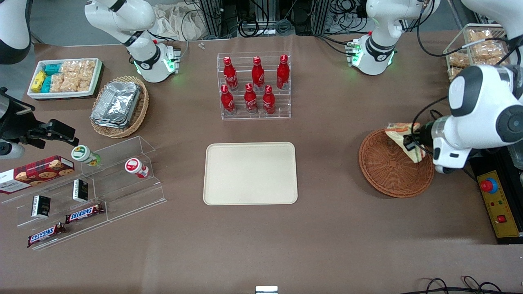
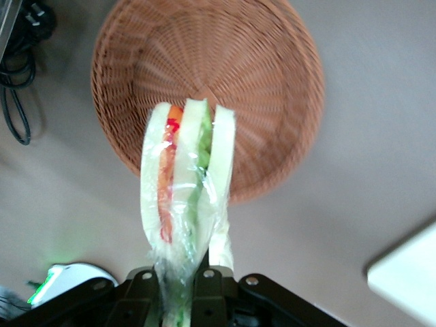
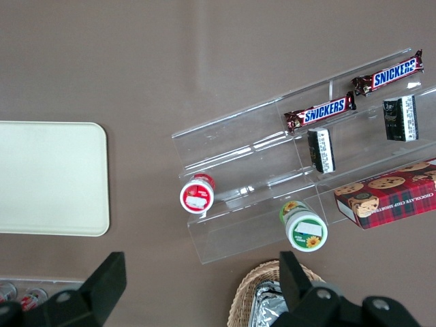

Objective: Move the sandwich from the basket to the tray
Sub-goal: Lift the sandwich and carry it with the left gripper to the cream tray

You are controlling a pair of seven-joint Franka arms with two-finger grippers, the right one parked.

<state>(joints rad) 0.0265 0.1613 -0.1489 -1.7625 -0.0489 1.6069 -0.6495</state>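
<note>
Front view gives you the layout: the tray (image 1: 250, 173) lies bare at mid-table, nearer the camera than the rack of red bottles (image 1: 254, 85), ready to receive. Toward the working arm's end sits the basket (image 1: 388, 173), and your wrist view shows nothing left in it. Above its rim hangs the gripper (image 1: 410, 141), its fingers closed tight on the sandwich (image 2: 185, 197), pinching the wrapped wedge at its narrow end so the bread and filling layers hang clear of the wicker. You have it lifted; judging by that, the carry toward the tray comes next, and the pinch on loose wrap could slip.
</note>
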